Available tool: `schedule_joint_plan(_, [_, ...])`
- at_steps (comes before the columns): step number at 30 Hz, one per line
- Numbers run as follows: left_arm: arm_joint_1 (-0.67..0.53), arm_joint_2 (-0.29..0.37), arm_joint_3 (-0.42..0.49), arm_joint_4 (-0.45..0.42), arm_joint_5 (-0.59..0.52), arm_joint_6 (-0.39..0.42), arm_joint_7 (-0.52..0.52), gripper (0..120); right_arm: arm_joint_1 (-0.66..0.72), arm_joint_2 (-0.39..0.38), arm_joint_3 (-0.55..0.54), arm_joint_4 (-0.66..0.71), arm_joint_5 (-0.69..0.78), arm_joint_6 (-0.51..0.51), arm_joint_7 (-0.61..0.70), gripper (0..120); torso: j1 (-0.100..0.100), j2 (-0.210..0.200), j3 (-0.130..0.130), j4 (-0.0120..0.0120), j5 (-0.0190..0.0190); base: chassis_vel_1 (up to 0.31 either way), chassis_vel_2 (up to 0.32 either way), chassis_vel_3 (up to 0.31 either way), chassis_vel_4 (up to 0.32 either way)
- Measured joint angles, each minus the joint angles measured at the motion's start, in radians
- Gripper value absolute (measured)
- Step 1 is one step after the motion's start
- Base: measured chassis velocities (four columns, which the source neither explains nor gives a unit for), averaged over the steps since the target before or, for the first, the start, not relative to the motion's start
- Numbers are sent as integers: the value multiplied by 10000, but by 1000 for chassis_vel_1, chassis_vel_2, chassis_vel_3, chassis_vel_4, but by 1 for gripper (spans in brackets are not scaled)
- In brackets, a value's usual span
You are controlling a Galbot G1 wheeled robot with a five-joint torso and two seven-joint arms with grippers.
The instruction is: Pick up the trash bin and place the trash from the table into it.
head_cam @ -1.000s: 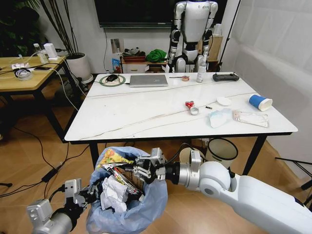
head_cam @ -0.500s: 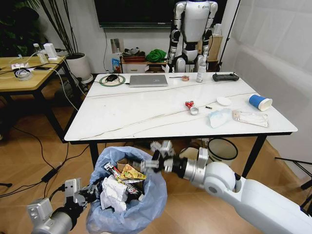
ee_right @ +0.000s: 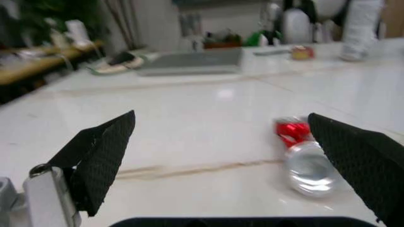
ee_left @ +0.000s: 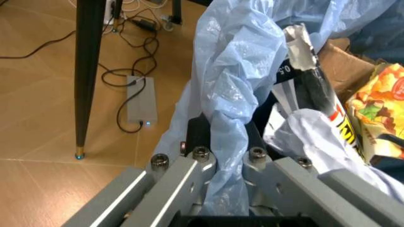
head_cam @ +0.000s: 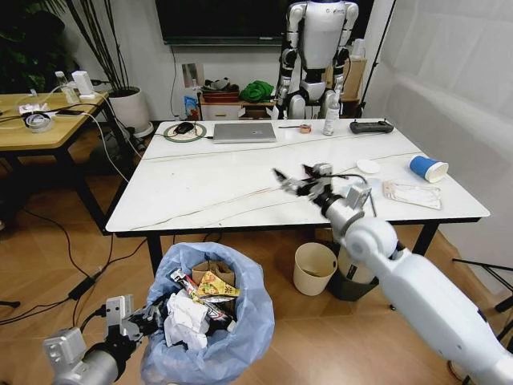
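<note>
Right gripper [head_cam: 300, 180] over the tabletop [head_cam: 216, 188], fingers [ee_right: 104, 153] spread wide, empty. Crushed can [ee_right: 304, 158] lies just ahead, toward the far finger, apparently mouth-on. Left gripper [ee_left: 222, 161] clamped on the trash bin [head_cam: 210, 321] liner, down at the floor.

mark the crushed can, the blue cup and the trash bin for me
crushed can [ee_right: 303, 161]: right wrist view, on its silver end.
blue cup [head_cam: 422, 168]: head view, on its blue side, lying on the table [head_cam: 208, 192].
trash bin [head_cam: 244, 321]: head view, on the light-blue bag over its side.
</note>
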Motion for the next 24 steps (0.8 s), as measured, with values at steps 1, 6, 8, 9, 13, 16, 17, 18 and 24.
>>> schedule_joint_plan(1, [0, 0, 0, 0, 0, 0, 0, 0, 0, 0, 0, 0, 0, 0, 0, 100, 0, 0, 0, 0, 0, 0, 0, 0, 0])
schedule_joint_plan(6, [42, 3, 1, -70, 4, 0, 1, 0, 426, 685, 342, -1696, -949, -761, 69, 100, 0, -1, 0, -1, 3, 0, 0, 0, 0])
schedule_joint_plan(8, [80, 0, -16, -101, 11, 0, 2, 0, 600, 978, 427, -2229, -1133, -769, -45, 100, 0, -1, 0, -1, 2, 0, 0, 0, 0])
schedule_joint_plan(9, [93, -6, -16, -112, 17, 0, 3, 0, 682, 1103, 440, -2438, -1181, -750, -79, 100, 0, 0, 0, 1, 1, 0, 0, 0, 0])
schedule_joint_plan(13, [120, -33, -15, -129, 41, 0, 6, 0, 906, 1367, 448, -2864, -1265, -666, -158, 100, 0, 0, 0, 2, 0, 0, 0, 0, 0])
schedule_joint_plan(16, [145, -38, -15, -156, 49, 0, 7, 0, 1057, 1517, 395, -3182, -1405, -531, -229, 100, 0, -1, -1, 2, 1, 0, 0, 0, 0])
schedule_joint_plan(17, [145, -38, -15, -156, 49, 0, 7, 0, 1057, 1517, 395, -3182, -1405, -531, -229, 100, 0, -1, -1, 2, 1, 0, 0, 0, 0])
schedule_joint_plan(18, [153, -38, -21, -171, 49, -2, 7, 0, 1102, 1566, 380, -3292, -1485, -474, -255, 100, 0, -1, -1, 0, 0, 0, 0, 0, 0])
schedule_joint_plan(24, [158, -38, -46, -200, 44, -10, 11, 0, 1273, 1777, 334, -3796, -1695, -302, -446, 92, 0, 0, -1, 0, 0, 0, 0, 0, 0])
